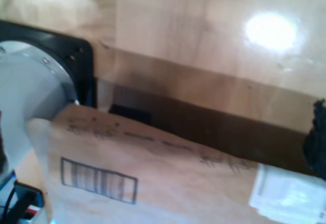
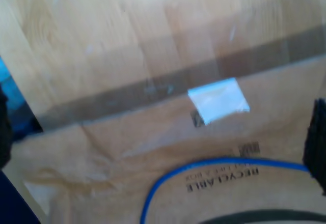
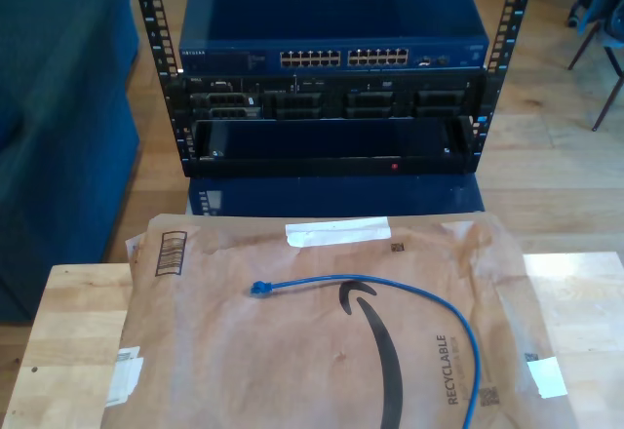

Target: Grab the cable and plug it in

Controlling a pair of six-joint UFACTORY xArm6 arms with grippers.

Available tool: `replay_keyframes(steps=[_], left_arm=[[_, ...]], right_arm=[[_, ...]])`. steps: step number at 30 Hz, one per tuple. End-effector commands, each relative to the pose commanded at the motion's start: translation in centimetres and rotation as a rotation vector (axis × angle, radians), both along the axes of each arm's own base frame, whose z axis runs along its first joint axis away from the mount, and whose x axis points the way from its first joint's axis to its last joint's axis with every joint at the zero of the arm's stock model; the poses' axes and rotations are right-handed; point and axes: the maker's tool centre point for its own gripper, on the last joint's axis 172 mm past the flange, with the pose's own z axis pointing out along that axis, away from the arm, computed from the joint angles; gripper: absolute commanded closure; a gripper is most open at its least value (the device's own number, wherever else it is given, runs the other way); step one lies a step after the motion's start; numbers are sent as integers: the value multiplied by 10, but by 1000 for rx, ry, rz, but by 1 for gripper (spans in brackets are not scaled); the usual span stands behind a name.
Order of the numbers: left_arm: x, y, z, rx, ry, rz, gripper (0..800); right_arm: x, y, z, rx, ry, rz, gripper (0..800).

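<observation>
— Where does the cable (image 3: 429,304) lie?

— We see it loose on the paper mailer (image 3: 244,341) covering the table (image 3: 68,322), its plug (image 3: 258,289) pointing left across the mailer, likely laid out for pickup.

— And our claws?

— We cannot tell for my first gripper or my second gripper; their jaws are unseen.
</observation>
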Motion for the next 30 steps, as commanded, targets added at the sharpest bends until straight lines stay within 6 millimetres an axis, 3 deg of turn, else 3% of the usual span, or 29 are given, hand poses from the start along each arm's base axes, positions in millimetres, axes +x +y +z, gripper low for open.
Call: replay_keyframes(steps=[6, 10, 18, 22, 30], left_arm=[[28, -23, 4, 28, 19, -10, 0], [35, -36, 2, 38, 38, -10, 0], [51, -39, 6, 55, 30, -11, 0], [58, -35, 9, 63, 25, 1, 0], [66, -52, 6, 69, 37, -19, 0]], right_arm=[[35, 87, 1, 0, 21, 115, 4], [53, 149, -1, -4, 1, 180, 4], [88, 245, -32, -7, -13, 272, 4], [102, 278, -60, -7, -29, 299, 4], [119, 315, -117, -11, -28, 289, 6]])
